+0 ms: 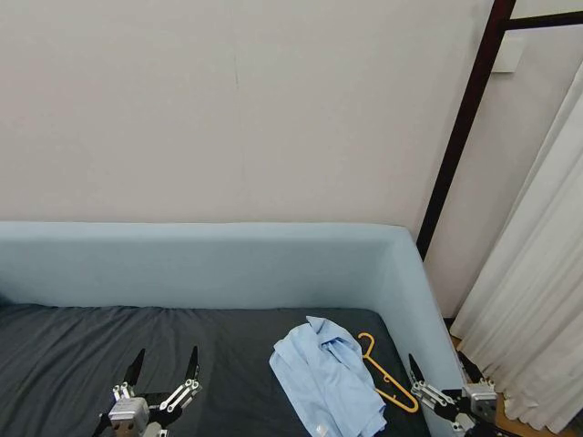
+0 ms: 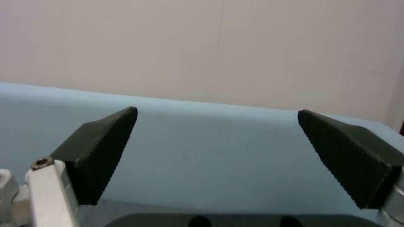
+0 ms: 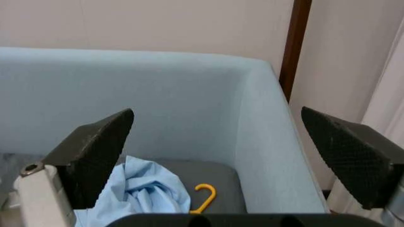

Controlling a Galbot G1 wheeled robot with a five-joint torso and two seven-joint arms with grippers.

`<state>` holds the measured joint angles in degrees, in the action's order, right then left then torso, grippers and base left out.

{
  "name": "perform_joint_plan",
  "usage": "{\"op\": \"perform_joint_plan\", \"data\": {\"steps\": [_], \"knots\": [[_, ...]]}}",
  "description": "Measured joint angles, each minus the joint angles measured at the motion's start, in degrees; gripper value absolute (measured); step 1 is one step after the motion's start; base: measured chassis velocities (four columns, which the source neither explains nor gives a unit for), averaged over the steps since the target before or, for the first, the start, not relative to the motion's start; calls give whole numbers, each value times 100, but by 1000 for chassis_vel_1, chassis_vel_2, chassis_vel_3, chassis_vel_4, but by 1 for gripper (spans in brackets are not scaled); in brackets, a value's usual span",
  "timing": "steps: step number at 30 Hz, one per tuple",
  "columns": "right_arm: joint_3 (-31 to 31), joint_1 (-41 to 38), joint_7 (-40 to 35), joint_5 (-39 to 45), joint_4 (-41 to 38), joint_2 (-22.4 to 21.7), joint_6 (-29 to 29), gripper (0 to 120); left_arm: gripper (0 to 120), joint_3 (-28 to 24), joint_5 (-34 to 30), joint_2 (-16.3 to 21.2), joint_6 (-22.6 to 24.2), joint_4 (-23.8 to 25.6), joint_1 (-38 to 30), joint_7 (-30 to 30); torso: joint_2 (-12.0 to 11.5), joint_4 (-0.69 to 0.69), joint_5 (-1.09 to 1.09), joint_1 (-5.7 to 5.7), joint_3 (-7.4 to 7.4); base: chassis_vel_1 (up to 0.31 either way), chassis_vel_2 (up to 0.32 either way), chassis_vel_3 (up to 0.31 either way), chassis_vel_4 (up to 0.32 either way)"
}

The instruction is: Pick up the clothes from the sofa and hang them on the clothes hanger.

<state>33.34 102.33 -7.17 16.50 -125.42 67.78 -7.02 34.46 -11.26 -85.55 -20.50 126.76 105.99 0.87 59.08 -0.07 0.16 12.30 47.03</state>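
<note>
Clothing here is one light blue shirt (image 1: 323, 373), lying crumpled on the dark grey seat (image 1: 73, 355) of the sofa (image 1: 200, 264), near the sofa's right end. An orange hanger (image 1: 390, 381) lies on the seat just beside the shirt, between it and the sofa's right arm, its hook pointing toward the backrest. One edge of the shirt touches or overlaps the hanger; which of the two is hard to tell.

Low in the head view, the left gripper (image 1: 167, 351) hangs over the bare seat, well apart from the shirt and to its left. Its fingers are spread wide with nothing between them. The left wrist view shows the same wide gap, with the pale blue backrest (image 2: 208, 151) beyond the dark ribbed pads (image 2: 104, 146).

The right gripper (image 1: 439, 360) hangs by the sofa's right arm, near the hanger but not touching it. Its fingers are also spread wide and hold nothing. In the right wrist view, the shirt (image 3: 142, 194) and the hanger's hook (image 3: 205, 202) sit on the seat, low between the pads (image 3: 101, 151).

A dark upright pole (image 1: 460, 127) stands against the pale wall (image 1: 228, 109) behind the sofa's right end, and a white curtain (image 1: 537, 309) hangs farther right.
</note>
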Motion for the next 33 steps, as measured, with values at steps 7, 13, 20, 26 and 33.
{"op": "perform_joint_plan", "data": {"steps": [7, 13, 20, 26, 33], "knots": [[-149, -128, -15, 245, 73, -157, 102, 100, 100, 37, 18, 40, -4, -31, -20, -3, 0, 0, 0, 0, 0, 0, 0, 0, 0], [-353, -405, -22, 555, 210, -325, 242, 100, 100, 133, 25, 43, -14, -19, 54, -5, 0, 0, 0, 0, 0, 0, 0, 0, 0], [-954, -1250, 142, 1182, 701, -586, 246, 100, 100, 243, 142, -31, -154, -69, 255, -113, 0, 0, 0, 0, 0, 0, 0, 0, 0], [-1866, -2361, 76, 1886, 1466, -837, 343, 100, 100, 367, 321, -227, -288, 9, 662, -202, 0, 1, 1, 0, 1, 0, 0, 0, 0], [-2793, -3481, -426, 2274, 1845, -960, 1428, 100, 100, 450, 575, -527, -432, 193, 1015, -320, -1, 0, 0, 1, 0, 0, 0, 0, 0]]}}
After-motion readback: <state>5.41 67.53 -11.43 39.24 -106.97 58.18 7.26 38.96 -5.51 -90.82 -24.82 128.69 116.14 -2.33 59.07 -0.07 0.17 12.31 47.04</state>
